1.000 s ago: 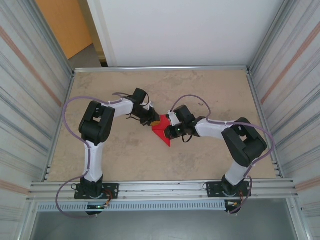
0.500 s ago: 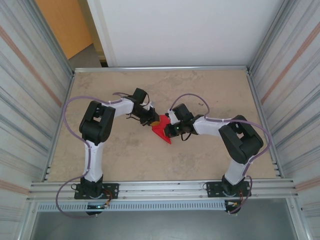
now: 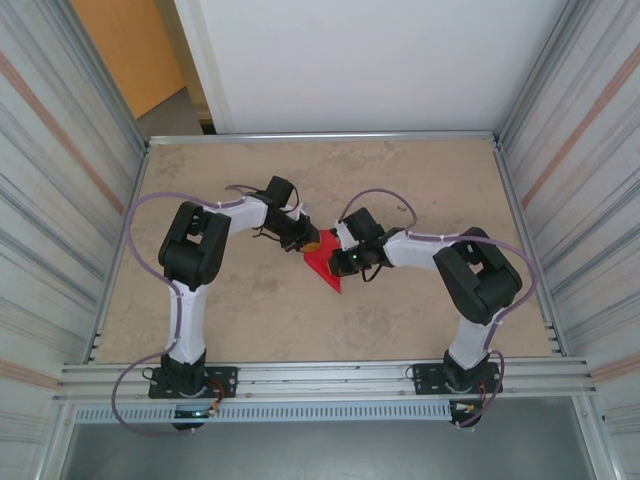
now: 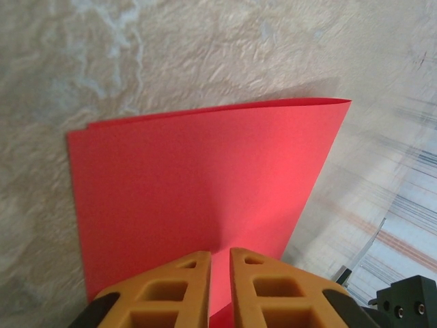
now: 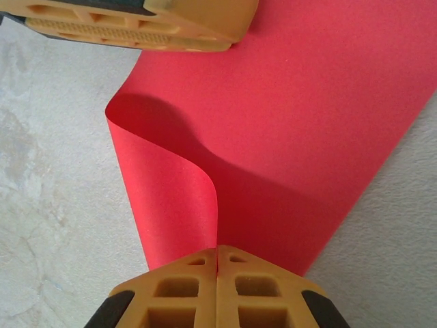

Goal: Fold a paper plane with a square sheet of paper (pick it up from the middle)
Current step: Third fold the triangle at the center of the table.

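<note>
- the red sheet of paper (image 3: 322, 266) lies near the middle of the table (image 3: 230, 300), between the two arms' tips, and reads from above as a narrow shape pointing toward the near edge.
- in the left wrist view the sheet (image 4: 205, 184) is doubled over: a second layer peeks out along its far-left edge, and its top right corner is lifted off the table surface.
- the left gripper (image 4: 220, 258) is closed down to a thin slit with red paper showing in it, and it presses down on the sheet.
- from above, the left gripper (image 3: 309, 241) sits at the sheet's far end, the right gripper (image 3: 339, 264) at its right side, the two close together.
- the right gripper (image 5: 217, 251) has its jaws pressed fully together; a flap of the sheet (image 5: 314, 109) curls up from the left and runs into the seam between them, so it appears to be pinched there.
- in that same view the left arm's orange fingers (image 5: 171, 17) lie across the sheet's far edge.
</note>
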